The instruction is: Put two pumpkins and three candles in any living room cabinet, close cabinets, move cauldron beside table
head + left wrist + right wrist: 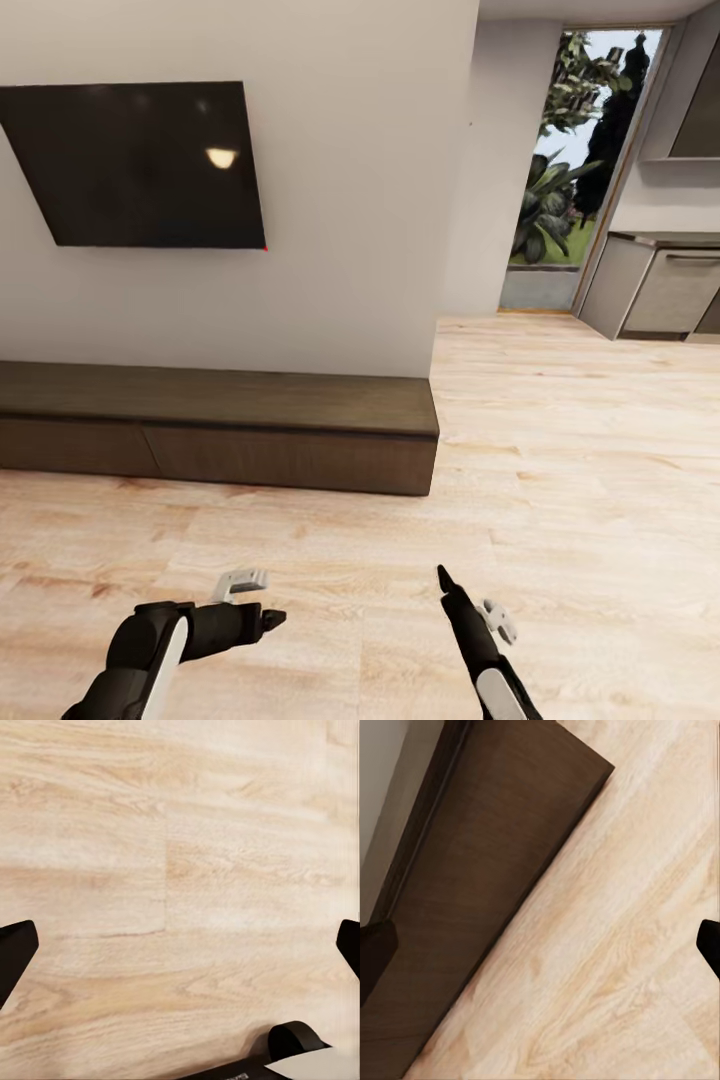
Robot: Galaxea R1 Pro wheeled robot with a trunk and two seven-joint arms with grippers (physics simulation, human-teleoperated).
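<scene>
One closed cabinet [290, 440], one wall television [140, 165]; both arms' jaws spread wide, empty, above floor [560, 480].

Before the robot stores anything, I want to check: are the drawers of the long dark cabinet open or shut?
Shut. The cabinet shows flat drawer fronts flush with its face, with no pale interior visible.

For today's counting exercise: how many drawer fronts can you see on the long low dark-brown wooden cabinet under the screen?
2. One drawer front sits at the long low dark-brown wooden cabinet right end, another to its left. More may lie beyond the picture's left edge.
</scene>
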